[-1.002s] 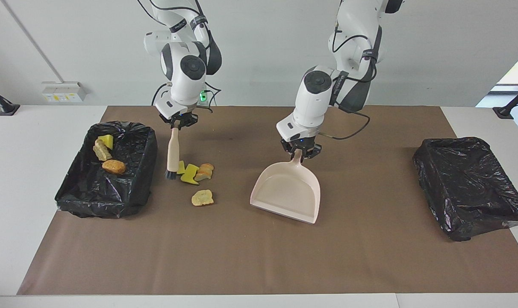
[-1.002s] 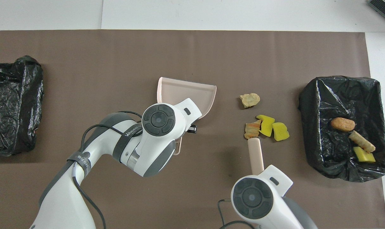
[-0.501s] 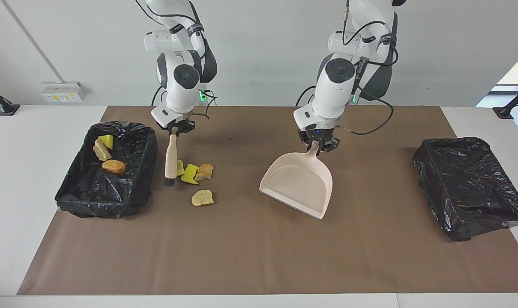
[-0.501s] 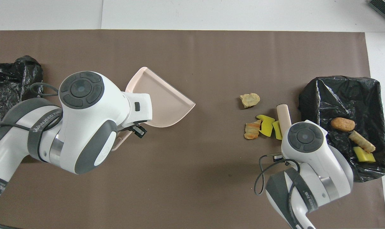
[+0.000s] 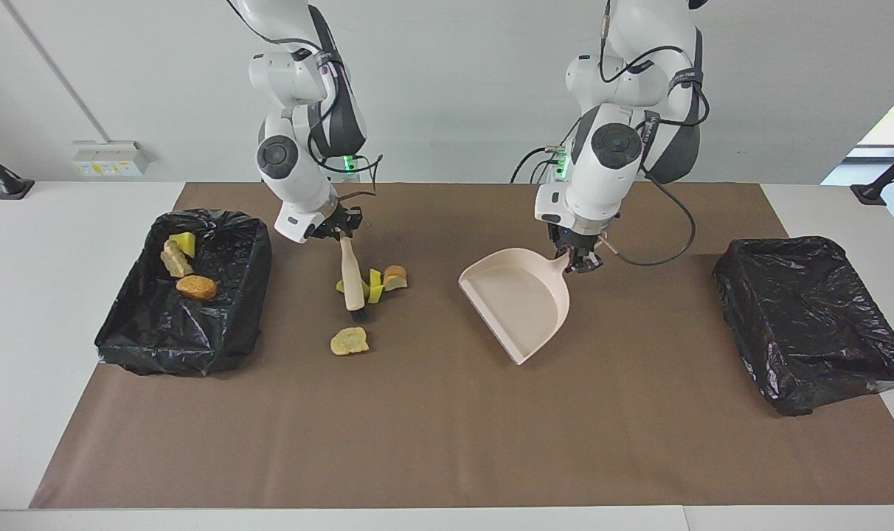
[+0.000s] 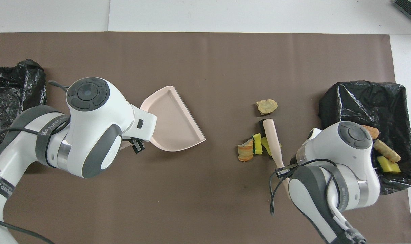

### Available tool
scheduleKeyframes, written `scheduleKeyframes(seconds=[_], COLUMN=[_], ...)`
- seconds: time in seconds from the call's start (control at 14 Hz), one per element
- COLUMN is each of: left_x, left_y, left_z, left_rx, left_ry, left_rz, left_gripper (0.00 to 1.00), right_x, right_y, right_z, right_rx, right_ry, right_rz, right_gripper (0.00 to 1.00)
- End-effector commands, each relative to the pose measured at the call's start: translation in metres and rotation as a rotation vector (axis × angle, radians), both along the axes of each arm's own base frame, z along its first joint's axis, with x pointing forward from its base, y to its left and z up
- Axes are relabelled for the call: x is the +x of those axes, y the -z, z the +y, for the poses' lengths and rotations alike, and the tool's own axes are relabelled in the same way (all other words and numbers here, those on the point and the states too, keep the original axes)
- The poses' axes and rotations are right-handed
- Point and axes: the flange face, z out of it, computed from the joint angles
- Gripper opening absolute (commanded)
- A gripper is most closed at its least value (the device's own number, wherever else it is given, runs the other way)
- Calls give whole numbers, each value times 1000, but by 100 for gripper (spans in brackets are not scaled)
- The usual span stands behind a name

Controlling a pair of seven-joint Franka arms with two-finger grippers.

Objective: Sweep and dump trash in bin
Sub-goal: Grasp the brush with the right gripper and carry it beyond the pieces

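Left gripper [image 5: 578, 259] clamped low, right gripper [image 5: 338, 230] clamped low

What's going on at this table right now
Two robot arms are sweeping trash. The right gripper holds a brush against a cluster of yellow and tan chunks; another tan chunk lies apart on the mat. The left gripper holds a dustpan by its handle, empty. Three chunks sit in the bin at the right arm's end.

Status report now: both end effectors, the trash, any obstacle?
Right end effector shut on brush, left end effector shut on dustpan. Trash cluster beside brush; lone chunk apart. Nothing between.
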Motion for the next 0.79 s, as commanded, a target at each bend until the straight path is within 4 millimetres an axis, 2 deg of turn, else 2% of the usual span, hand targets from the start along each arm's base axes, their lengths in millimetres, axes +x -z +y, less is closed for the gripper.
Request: scheduleKeyframes(seconds=[0.0,0.07,0.14,0.29,0.36,0.43,0.5,0.57,0.72], left_x=[-27,-36,-45,-64,-68,-76,-78,-78,-78], left_y=[7,17,19,26,30,37,39,39,40], left_z=[-21,-15,-10,-15,-20,-33,-36,-36,-35], left_rx=[39,97,123,134,166,177,176,177,180], left_ry=[87,127,150,203,246,287,293,291,292], left_rz=[-24,-34,-52,-84,-101,-106,-106,-105,-102], left_gripper=[0,0,0,0,0,0,0,0,0], right_x=[11,19,24,33,34,31,28,19,1], right_y=[-12,-27,-39,-63,-68,-70,-71,-68,-62], right_z=[-20,-24,-30,-37,-39,-44,-40,-28,-15], right_rx=[75,55,-21,-208,-303,-401,-461,-500,-545], right_ry=[-1,13,11,-21,-67,-115,-134,-152,-139], right_rz=[-14,-42,-49,-58,-79,-102,-109,-114,-118], right_gripper=[0,0,0,0,0,0,0,0,0])
